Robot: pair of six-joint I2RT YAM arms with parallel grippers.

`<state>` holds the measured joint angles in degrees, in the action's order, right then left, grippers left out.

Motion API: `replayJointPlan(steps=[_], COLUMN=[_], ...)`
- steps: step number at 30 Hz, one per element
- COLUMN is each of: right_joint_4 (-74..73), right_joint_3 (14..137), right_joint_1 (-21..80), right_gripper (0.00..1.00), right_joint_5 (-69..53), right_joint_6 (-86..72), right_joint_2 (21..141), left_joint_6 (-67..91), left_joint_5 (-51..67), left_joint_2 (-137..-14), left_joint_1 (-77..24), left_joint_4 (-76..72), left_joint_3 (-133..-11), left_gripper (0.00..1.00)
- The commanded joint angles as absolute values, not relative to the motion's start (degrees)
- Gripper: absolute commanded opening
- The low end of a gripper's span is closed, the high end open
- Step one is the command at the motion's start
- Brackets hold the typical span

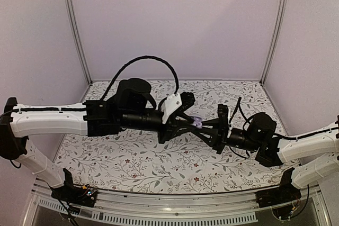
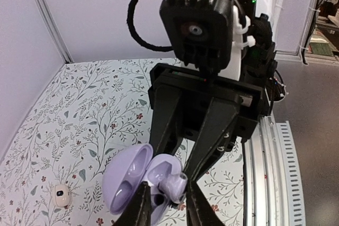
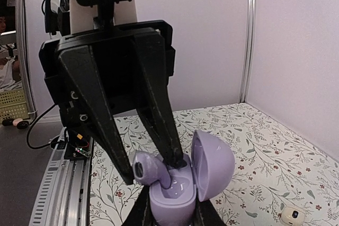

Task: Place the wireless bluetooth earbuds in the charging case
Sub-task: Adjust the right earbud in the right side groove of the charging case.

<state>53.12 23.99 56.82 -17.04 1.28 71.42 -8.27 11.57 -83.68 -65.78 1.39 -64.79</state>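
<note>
Above the middle of the table the two grippers meet tip to tip. My right gripper (image 3: 171, 195) is shut on the base of the purple charging case (image 3: 214, 165), whose lid stands open. A purple earbud (image 3: 148, 168) sits with its stem down in the case's well and its head sticking out. My left gripper (image 2: 167, 182) straddles this earbud (image 2: 177, 186) with its jaws slightly parted: one finger is against it and a small gap shows on the other side. In the top view the case (image 1: 197, 123) is a small purple spot between the two arms.
A small white rounded case (image 2: 62, 195) lies on the floral tablecloth (image 1: 132, 157), also seen in the right wrist view (image 3: 292, 215). Pale walls close the back and sides. A metal rail (image 2: 275, 173) runs along the near edge.
</note>
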Motion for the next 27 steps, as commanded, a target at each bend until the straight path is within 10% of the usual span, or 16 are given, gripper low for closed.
replayJointPlan(steps=[1, 27], right_joint_4=[54.84, 57.90], right_joint_3=[26.00, 24.64], right_joint_1=[56.82, 56.78], right_gripper=[0.00, 0.00], right_joint_5=[-17.71, -18.69], right_joint_6=[0.88, -3.54], right_joint_2=[71.63, 72.95], left_joint_6=[-7.69, -11.95], left_joint_5=[9.50, 8.79], left_joint_2=[-84.87, -83.07], left_joint_1=[-66.38, -68.72], left_joint_4=[0.88, -2.98], left_joint_3=[-66.09, -63.91], left_gripper=[0.25, 0.52])
